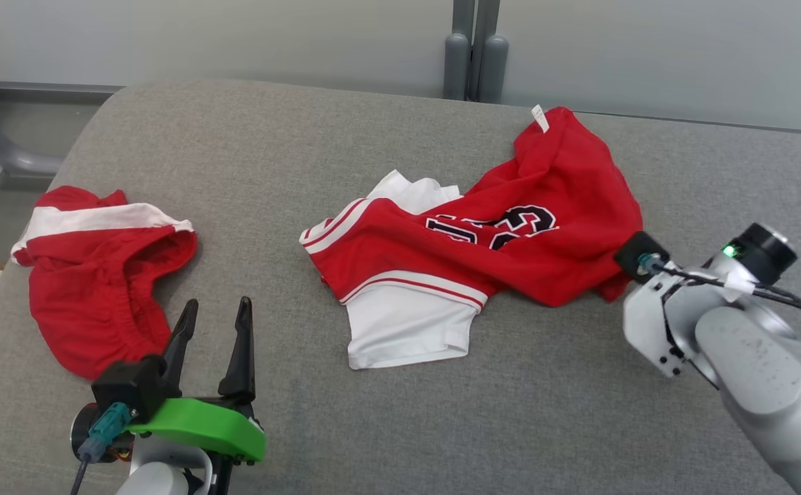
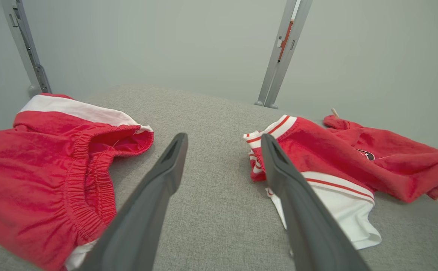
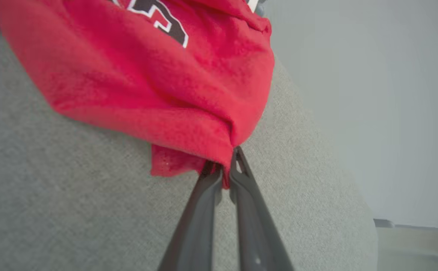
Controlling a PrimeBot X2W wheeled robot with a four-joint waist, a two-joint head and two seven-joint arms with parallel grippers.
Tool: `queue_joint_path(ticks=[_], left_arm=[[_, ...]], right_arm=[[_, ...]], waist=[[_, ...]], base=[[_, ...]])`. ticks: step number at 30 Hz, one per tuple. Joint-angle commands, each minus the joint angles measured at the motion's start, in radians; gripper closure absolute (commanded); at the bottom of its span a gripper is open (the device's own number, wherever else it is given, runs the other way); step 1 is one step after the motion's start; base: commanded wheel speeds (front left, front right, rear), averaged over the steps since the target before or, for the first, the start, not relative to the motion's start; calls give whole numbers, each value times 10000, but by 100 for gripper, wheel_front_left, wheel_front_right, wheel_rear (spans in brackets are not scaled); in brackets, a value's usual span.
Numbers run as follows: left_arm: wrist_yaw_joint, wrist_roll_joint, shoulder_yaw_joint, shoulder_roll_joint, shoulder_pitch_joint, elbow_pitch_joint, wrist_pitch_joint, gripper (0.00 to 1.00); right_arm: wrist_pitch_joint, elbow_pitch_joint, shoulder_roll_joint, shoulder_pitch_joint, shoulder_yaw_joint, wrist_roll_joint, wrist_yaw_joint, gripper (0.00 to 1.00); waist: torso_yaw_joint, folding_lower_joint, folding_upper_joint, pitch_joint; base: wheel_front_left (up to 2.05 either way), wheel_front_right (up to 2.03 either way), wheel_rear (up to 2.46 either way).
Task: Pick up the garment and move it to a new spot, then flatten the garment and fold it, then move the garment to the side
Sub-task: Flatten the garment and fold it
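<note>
Two right fingers (image 3: 203,210) pinch the red jersey (image 3: 166,94) (left fingers (image 2: 155,195) wide, empty).

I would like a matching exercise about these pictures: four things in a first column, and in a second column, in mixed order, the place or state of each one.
Column one:
1. left claw
2. right claw
3. numbered jersey
4. red shorts

Column two:
a. shut on red cloth
b. crumpled near the left end of the grey surface
c. open, holding nothing
d. lying mid-surface, number facing up

Pairs: 1-c, 2-a, 3-d, 4-b.
</note>
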Motion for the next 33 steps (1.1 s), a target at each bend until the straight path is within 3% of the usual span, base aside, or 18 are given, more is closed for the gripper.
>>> queue_joint_path(ticks=[1,3,4,7,11,18,24,33], left_arm=[[-40,-114,14,-20,116,33,-7,0],[-67,-137,-20,-34,91,72,17,0],[-72,-155,-16,-29,82,99,20,0],[-81,-161,-20,4,50,175,26,0],[-50,-136,-27,39,28,217,30,0],[68,-128,-42,99,222,47,74,0],[4,-134,-116,137,50,-44,148,0],[-65,-104,-190,137,-234,-20,212,0]], right_arm=[[59,-96,13,90,341,281,-8,100],[138,-155,34,198,802,665,-10,50],[91,-188,124,286,952,903,-8,0],[-109,-246,314,502,1122,1453,-10,0],[-698,-498,433,979,509,2085,-10,0],[-1729,-1769,832,2685,-2177,2682,-10,0],[-2198,-2325,1615,3571,-3641,2397,-7,0],[-2170,-778,2112,2542,-4112,1966,-8,0]], waist=[[-98,0,0,-26],[-156,0,0,-31],[-200,0,0,-30],[-314,0,0,-45],[-499,0,0,-157],[-934,0,0,-342],[-983,0,0,-213],[-574,0,0,207]], base=[[0,0,0],[0,0,0],[0,0,0],[0,0,0],[0,0,0],[0,0,0],[0,0,0],[0,0,0]])
